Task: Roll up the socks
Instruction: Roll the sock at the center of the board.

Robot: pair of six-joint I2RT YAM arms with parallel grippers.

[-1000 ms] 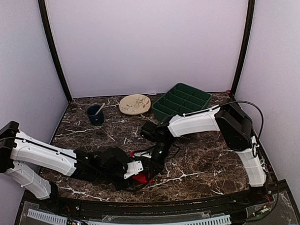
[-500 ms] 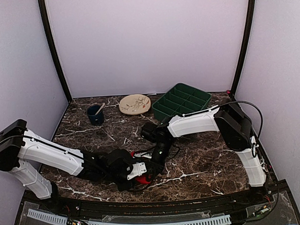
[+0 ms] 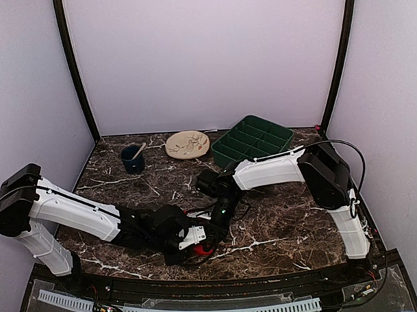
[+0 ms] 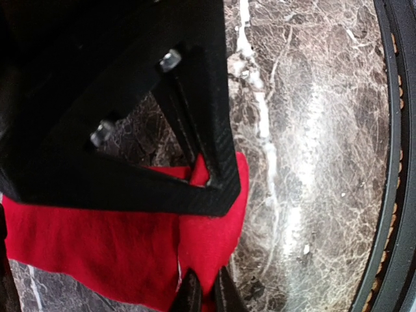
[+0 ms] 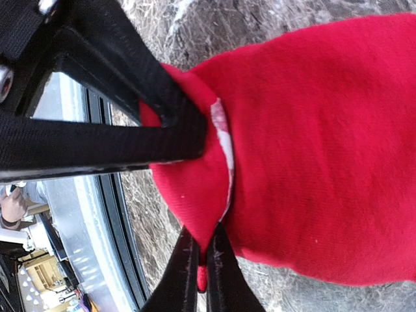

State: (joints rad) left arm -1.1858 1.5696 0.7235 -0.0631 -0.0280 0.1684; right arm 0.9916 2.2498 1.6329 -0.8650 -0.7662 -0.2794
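Note:
The red socks (image 3: 197, 250) lie in a bunch on the marble table near its front edge, mostly hidden under both grippers. My left gripper (image 3: 200, 242) comes in from the left. In the left wrist view its fingertips (image 4: 188, 294) stand nearly together with a fold of the socks (image 4: 117, 240) pinched between them; the left gripper (image 4: 207, 291) is shut on that edge. My right gripper (image 3: 213, 236) reaches down from behind. In the right wrist view the right gripper (image 5: 201, 270) is shut on a pointed fold of the socks (image 5: 325, 149), beside a thin white seam (image 5: 224, 140).
At the back stand a dark blue cup (image 3: 132, 159) with a stick in it, a beige plate (image 3: 187, 144) and a green compartment tray (image 3: 252, 140). The table's black front rail (image 3: 199, 283) runs just in front of the socks. Each gripper's black frame crowds the other's wrist view.
My left gripper has closed its jaws on the sock's edge. The right arm has held its grip in place.

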